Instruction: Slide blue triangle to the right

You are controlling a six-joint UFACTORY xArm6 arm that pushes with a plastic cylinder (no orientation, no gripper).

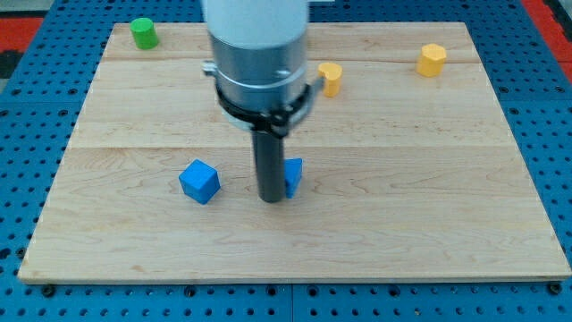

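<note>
The blue triangle (pixel 294 176) lies near the middle of the wooden board (pixel 429 179), partly hidden behind my rod. My tip (pixel 271 199) rests on the board right against the triangle's left side, touching or nearly touching it. A blue cube (pixel 199 182) sits to the left of the tip, a short gap away.
A green cylinder (pixel 143 33) stands at the top left corner. One yellow block (pixel 331 78) sits just right of the arm's body near the top, another yellow block (pixel 432 59) at the top right. The board's edges border a blue perforated table (pixel 554 134).
</note>
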